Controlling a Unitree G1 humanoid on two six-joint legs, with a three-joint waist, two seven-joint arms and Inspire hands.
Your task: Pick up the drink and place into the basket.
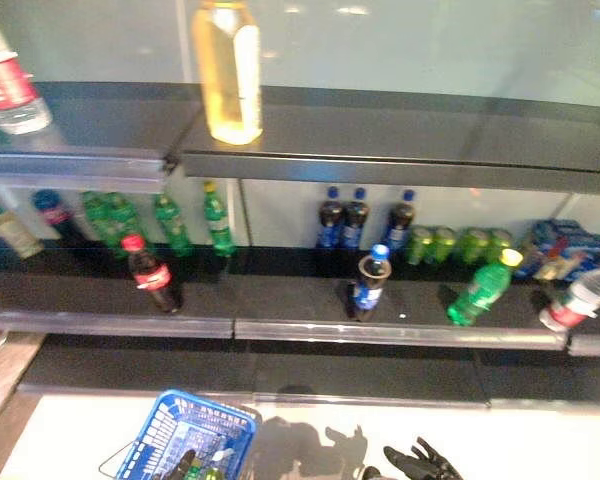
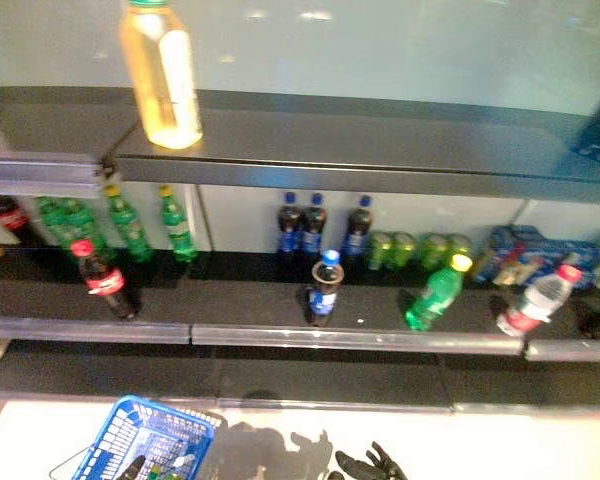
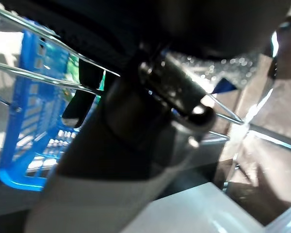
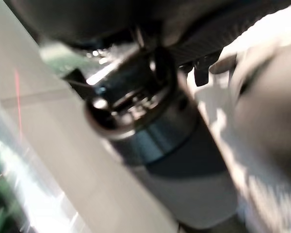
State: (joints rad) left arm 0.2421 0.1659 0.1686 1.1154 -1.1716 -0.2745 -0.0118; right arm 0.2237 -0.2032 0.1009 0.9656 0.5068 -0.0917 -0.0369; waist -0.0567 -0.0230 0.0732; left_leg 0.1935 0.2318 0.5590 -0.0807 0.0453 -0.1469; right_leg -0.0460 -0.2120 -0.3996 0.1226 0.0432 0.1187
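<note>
Blue basket [image 1: 185, 435] at 7 o'clock above the white floor [image 1: 310, 440], drinks on the shelves above.

The left hand [image 1: 183, 466] shows only as a dark tip at the basket's near edge, with something green beside it inside; whether its fingers are apart or closed cannot be told. The right hand [image 1: 423, 462] lies at 5 o'clock over the floor, fingers spread and holding nothing. On the middle shelf [image 1: 280, 325], a cola bottle [image 1: 152, 273] stands at 9 o'clock, a blue-capped bottle [image 1: 370, 283] near the centre, a green bottle [image 1: 482, 288] tilted at 3 o'clock, and a clear bottle [image 1: 580, 297] tilted further right. A tall yellow bottle [image 1: 228, 72] stands on the top shelf at 11 o'clock.
</note>
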